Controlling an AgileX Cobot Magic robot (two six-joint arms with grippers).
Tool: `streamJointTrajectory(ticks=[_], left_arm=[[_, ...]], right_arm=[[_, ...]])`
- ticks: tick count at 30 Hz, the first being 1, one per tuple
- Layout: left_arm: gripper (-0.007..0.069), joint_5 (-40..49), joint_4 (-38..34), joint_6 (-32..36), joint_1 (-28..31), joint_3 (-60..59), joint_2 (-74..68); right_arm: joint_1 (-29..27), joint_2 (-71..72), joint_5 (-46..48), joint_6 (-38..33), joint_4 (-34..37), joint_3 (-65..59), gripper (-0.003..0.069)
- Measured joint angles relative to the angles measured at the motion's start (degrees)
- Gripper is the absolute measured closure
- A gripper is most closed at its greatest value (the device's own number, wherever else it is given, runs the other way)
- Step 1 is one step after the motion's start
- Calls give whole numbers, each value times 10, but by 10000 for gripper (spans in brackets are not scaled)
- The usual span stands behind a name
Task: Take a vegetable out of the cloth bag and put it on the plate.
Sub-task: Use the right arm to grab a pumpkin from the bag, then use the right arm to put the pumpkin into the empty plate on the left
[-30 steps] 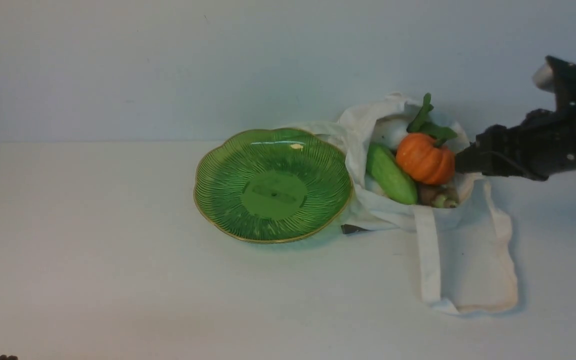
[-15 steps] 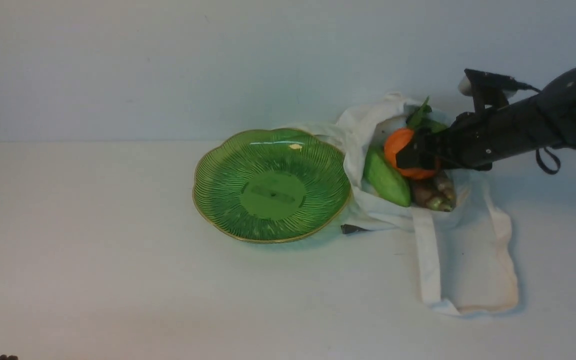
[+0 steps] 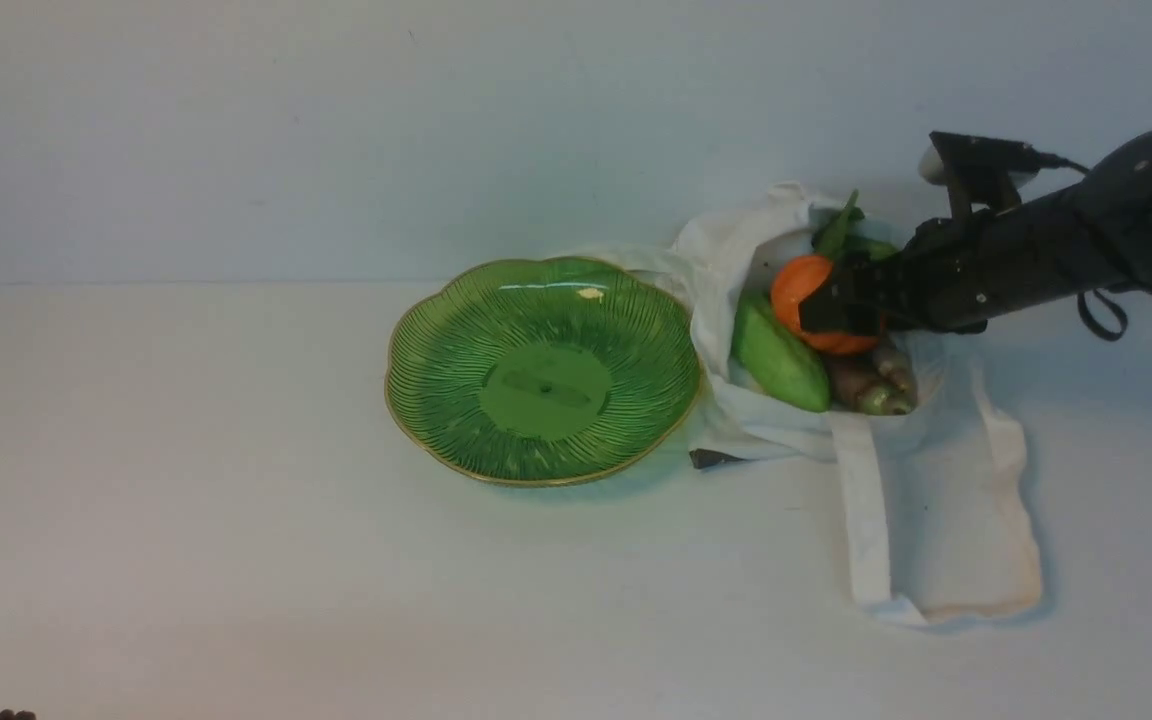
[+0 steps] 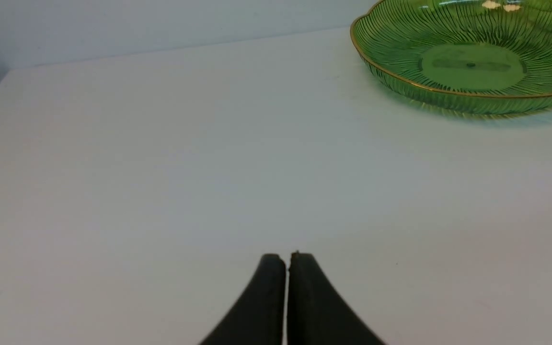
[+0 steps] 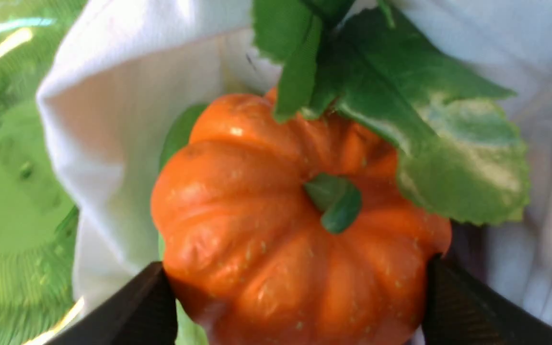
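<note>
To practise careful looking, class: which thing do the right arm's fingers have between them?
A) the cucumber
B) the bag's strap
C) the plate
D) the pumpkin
D: the right wrist view shows the two dark fingers pressing on opposite sides of the pumpkin, which sits in the bag; the cucumber lies beside it, outside the fingers.

My right arm (image 3: 1046, 250) stretches nearly level toward the pumpkin (image 3: 804, 290) from its right side. My right hand (image 3: 836, 305) grips it, with one finger (image 5: 132, 306) pressed on each flank. My left hand (image 4: 285, 262) hangs well left of the pumpkin, fingertips touching, low over the counter (image 4: 161, 143).
</note>
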State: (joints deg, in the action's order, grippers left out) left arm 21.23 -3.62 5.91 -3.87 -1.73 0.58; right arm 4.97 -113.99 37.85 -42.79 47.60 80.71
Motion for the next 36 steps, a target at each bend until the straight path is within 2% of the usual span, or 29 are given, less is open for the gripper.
streamJointTrajectory(ticks=[4, 7, 9, 14, 16, 17, 18, 21, 22, 28, 31, 36], left_arm=[[629, 0, 0, 0, 0, 0, 0], [629, 0, 0, 0, 0, 0, 0], [629, 0, 0, 0, 0, 0, 0], [629, 0, 0, 0, 0, 0, 0], [629, 0, 0, 0, 0, 0, 0], [629, 0, 0, 0, 0, 0, 0], [629, 0, 0, 0, 0, 0, 0], [629, 0, 0, 0, 0, 0, 0], [629, 0, 0, 0, 0, 0, 0], [629, 0, 0, 0, 0, 0, 0], [629, 0, 0, 0, 0, 0, 0], [629, 0, 0, 0, 0, 0, 0]], right_arm=[[-15, 65, 81, 0, -41, 0, 62], [-15, 125, 114, 7, -46, 0, 62], [-4, 154, 118, 9, -35, 0, 62], [67, 173, 100, 10, 2, 1, 62], [134, 153, 62, 18, 3, 1, 62], [139, 150, 58, 19, 3, 1, 62], [183, 126, 15, 21, -10, 1, 62], [217, 99, -37, 21, -28, 1, 62], [238, 74, -88, 21, -40, 1, 62], [250, 0, -227, 22, -48, 1, 62], [250, -23, -259, 22, -48, 1, 55], [250, -29, -272, 22, -48, 1, -18]])
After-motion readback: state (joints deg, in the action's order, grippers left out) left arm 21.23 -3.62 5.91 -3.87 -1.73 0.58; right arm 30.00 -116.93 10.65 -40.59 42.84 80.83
